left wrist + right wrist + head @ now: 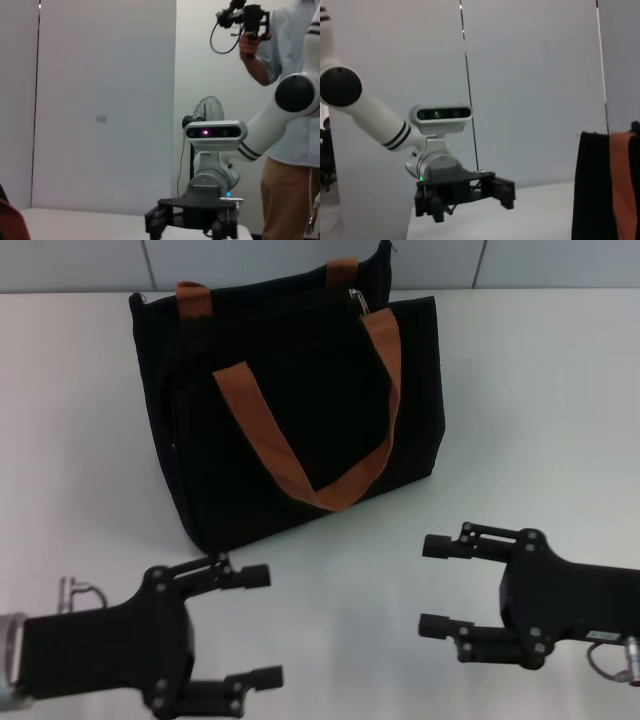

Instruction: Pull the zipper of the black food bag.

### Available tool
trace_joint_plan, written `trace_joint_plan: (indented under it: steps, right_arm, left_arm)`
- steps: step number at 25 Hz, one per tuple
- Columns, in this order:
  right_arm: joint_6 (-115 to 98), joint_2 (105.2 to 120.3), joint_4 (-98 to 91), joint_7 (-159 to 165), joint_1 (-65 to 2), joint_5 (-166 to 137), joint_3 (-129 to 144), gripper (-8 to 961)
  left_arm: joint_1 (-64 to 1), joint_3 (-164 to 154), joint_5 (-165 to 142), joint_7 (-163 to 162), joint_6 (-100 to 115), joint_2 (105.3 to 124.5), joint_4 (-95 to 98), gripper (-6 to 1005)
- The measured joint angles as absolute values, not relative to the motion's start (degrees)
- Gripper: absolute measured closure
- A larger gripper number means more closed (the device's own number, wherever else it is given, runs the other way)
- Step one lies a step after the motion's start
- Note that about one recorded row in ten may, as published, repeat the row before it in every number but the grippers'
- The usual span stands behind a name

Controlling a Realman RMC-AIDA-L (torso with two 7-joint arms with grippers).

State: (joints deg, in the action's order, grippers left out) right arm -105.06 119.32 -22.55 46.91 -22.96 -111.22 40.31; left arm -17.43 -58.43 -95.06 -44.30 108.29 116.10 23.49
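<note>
A: Where is the black food bag [290, 420] sitting, and what are the arms doing?

B: It is standing upright on the white table [540, 390], toward the far side and a little left of centre. The left gripper [262, 626] is hanging over the near left part of the table and the right gripper [432, 586] over the near right, the right one apart from the bag and the left one close by its near left corner, each with its fingers spread and gripping nothing.

A: And the zipper [358, 298]?

B: A small silver tab is glinting at the bag's top edge, toward the far right corner, just beside the far rust-orange handle [342, 270]. The mouth is looking partly gaping there.

A: So how should the robot be handling this step?

B: Judging from the layout, the right gripper is lying nearer the tab, so it is probably the one to be reaching up and over the bag, pinching the tab, then drawing it along the track. The left one would likely be steadying the left end, since soft fabric tends to be sliding and folding under a pull.

A: What is the bag like to handle?

B: It is looking like matte black woven cloth, boxy yet slack, with flat webbing straps [300, 450]; the near one is drooping in a V across the front panel
</note>
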Motion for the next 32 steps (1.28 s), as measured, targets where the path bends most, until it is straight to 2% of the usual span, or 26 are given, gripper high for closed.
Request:
trace_joint_plan:
  steps: [12,32]
  right_arm:
    - [-98.31,119.58,-16.29,44.33,-24.9,-111.03,41.23,214]
    - [-98.96,119.62,-16.08,44.21,-25.29,-108.63,41.04,213]
  left_arm:
    - [-19.31,-58.71,-95.29,-46.79,104.44,117.18,23.5,161]
    - [-19.07,-58.24,-94.94,-46.57,103.63,117.42,23.59,162]
